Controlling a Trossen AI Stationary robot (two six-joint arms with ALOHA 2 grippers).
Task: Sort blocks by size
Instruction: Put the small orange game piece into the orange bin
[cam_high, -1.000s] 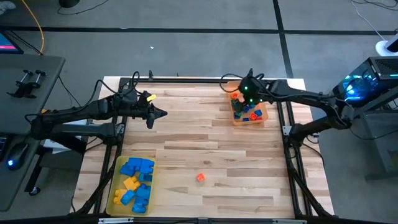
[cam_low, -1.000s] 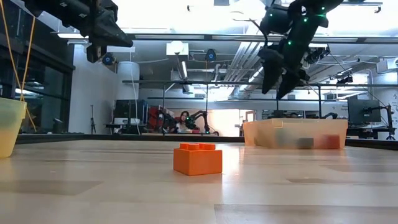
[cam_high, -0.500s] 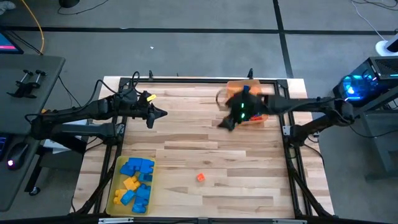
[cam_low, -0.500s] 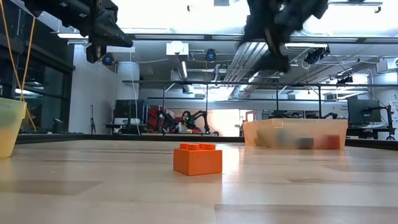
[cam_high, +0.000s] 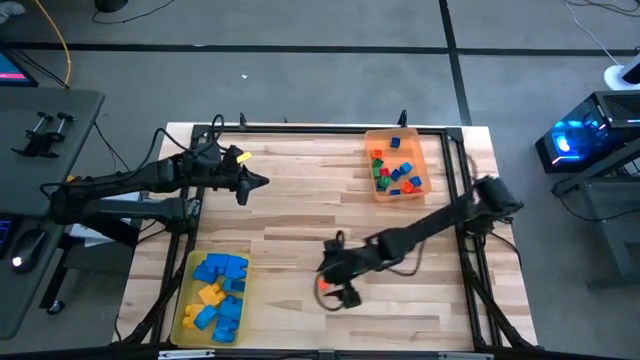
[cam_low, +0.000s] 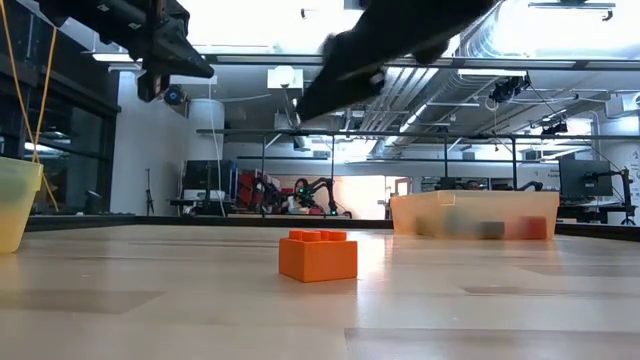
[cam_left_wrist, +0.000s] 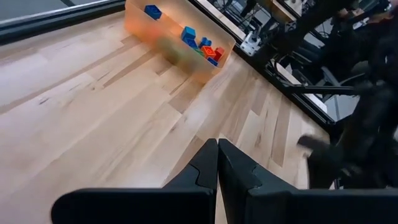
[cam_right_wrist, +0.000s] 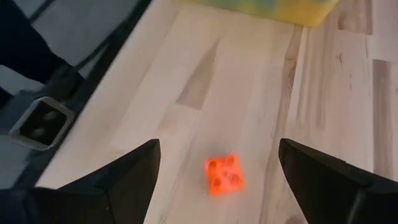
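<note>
The lone orange block (cam_high: 322, 285) sits on the bare wooden table (cam_high: 300, 210), toward the six o'clock edge in the overhead view, with nothing touching it. From table height it stands upright (cam_low: 318, 256), studs up, clear of everything. Overhead, the right arm partly covers it, so only a sliver of orange shows there.

Right gripper (cam_high: 335, 283) is over that block, above it and not in contact; in the right wrist view the two dark fingers (cam_right_wrist: 127, 177) stand wide apart with the block (cam_right_wrist: 223, 174) on the boards between and beyond them. Empty claw, spread wide. At table level the arm is a dark blurred streak across the top, and its fingertips cannot be made out there.

At one o'clock, the translucent orange tray (cam_high: 425, 163) holds small red, green and blue cubes (cam_high: 395, 172); seen low, its contents are only smudges through the wall (cam_low: 475, 213). At seven o'clock, the translucent yellow tray (cam_high: 184, 305) holds larger blue and yellow blocks (cam_high: 218, 295); its near end stops just short of the picture's bottom edge.

Left gripper (cam_high: 255, 183) waits at ten o'clock, raised above the boards, fingers (cam_left_wrist: 205, 168) pressed together on nothing.

No readable writing or brand marks anywhere.
</note>
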